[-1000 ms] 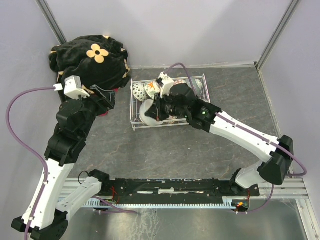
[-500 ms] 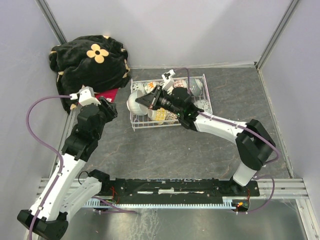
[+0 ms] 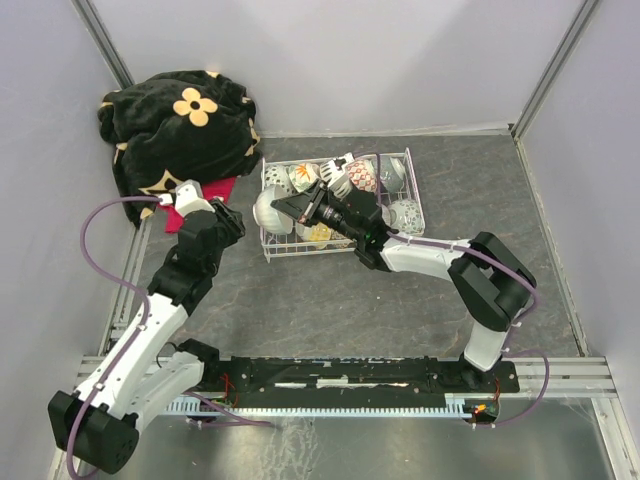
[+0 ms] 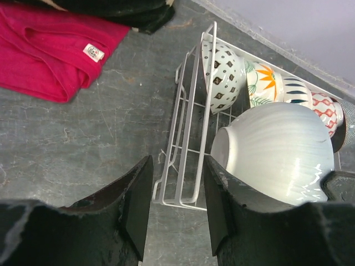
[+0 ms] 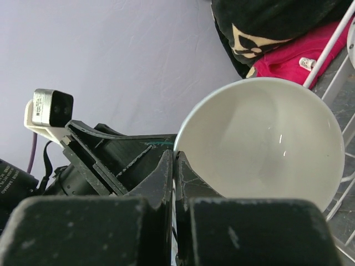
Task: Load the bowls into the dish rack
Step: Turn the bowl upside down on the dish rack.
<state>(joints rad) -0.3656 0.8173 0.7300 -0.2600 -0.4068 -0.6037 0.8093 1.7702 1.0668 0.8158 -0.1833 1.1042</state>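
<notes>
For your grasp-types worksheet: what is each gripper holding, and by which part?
The right gripper pinches the white bowl by its rim; the left gripper holds nothing.

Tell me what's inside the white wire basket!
Bowls line the dish rack's far side: a black-spotted bowl, an orange-leaf bowl, a red-patterned bowl. The right gripper holds a big white bowl there, hiding whatever lies behind it.

- Right gripper [image 5: 173,162]: dark fingers pinched together on the rim of the pale bowl [image 5: 266,144].
- Pale bowl: tipped on edge, its glossy hollow facing the camera.
- Dish rack [image 5: 331,43]: white wires at the right edge.
- Behind: black patterned blanket [image 5: 266,22], red cloth [image 5: 291,60] with a white tag, left arm [image 5: 105,160] carrying a small camera [image 5: 50,108], lilac wall [image 5: 122,50].
</notes>
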